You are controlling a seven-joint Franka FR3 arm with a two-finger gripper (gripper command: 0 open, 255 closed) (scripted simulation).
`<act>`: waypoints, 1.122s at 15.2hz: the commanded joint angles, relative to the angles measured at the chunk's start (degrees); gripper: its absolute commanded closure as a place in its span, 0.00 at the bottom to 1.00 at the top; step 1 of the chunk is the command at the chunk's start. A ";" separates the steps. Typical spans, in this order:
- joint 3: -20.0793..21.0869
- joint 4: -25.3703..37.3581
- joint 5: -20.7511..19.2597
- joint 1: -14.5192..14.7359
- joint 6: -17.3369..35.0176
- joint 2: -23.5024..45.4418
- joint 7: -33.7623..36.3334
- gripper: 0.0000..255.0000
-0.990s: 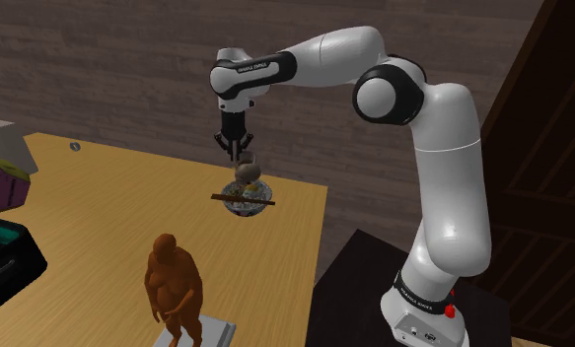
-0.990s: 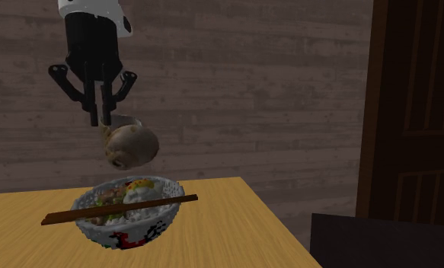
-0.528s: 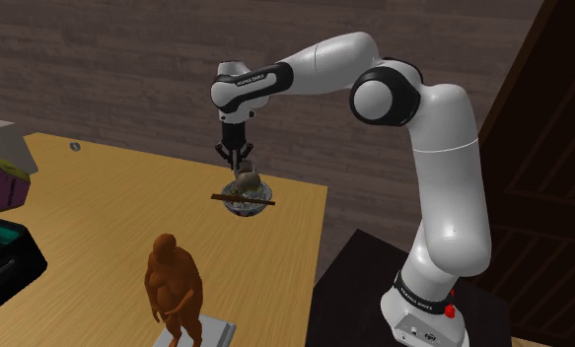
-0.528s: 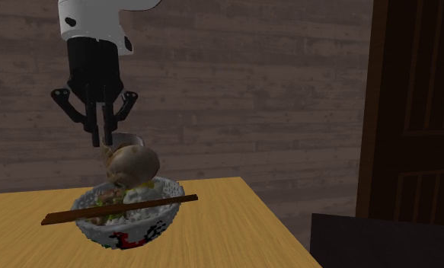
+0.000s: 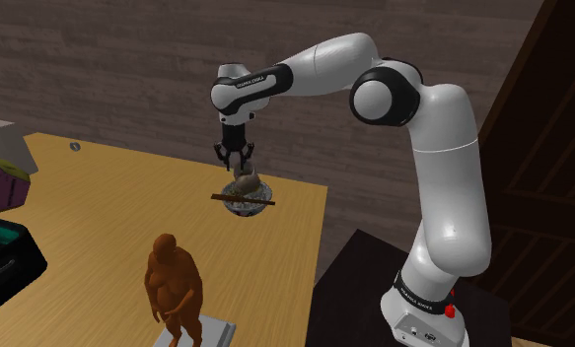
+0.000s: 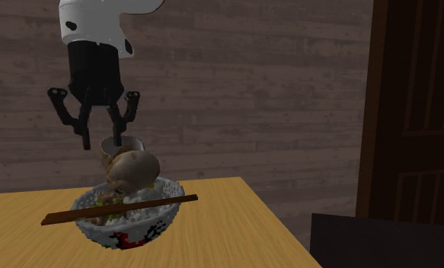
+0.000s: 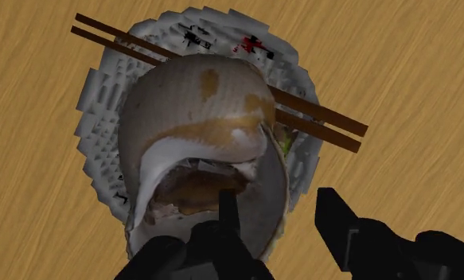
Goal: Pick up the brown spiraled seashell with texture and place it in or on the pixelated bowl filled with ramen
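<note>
We are hovering our open pincer (image 6: 100, 135) just above the seashell (image 6: 132, 169) sitting in the ramen bowl (image 6: 165, 217); seemingly only retreating remains.

We see a wall (image 5: 107, 59) of dark grey-brown horizontal planks behind a light wooden tabletop (image 5: 98, 212). At the second exterior view's right we make out a dark brown panelled door (image 6: 414, 114). The room is dimly lit.

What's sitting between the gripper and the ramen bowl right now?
The brown seashell, as the second exterior view shows: it sits just under the open gripper, at the top of the bowl.
</note>
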 commanded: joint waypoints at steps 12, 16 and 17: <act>-0.18 6.16 -0.26 -0.30 -6.91 -0.78 0.26 0.00; -0.18 6.17 -0.26 -0.30 -6.91 -0.78 0.26 0.00; -0.18 6.17 -0.26 -0.30 -6.91 -0.78 0.26 0.00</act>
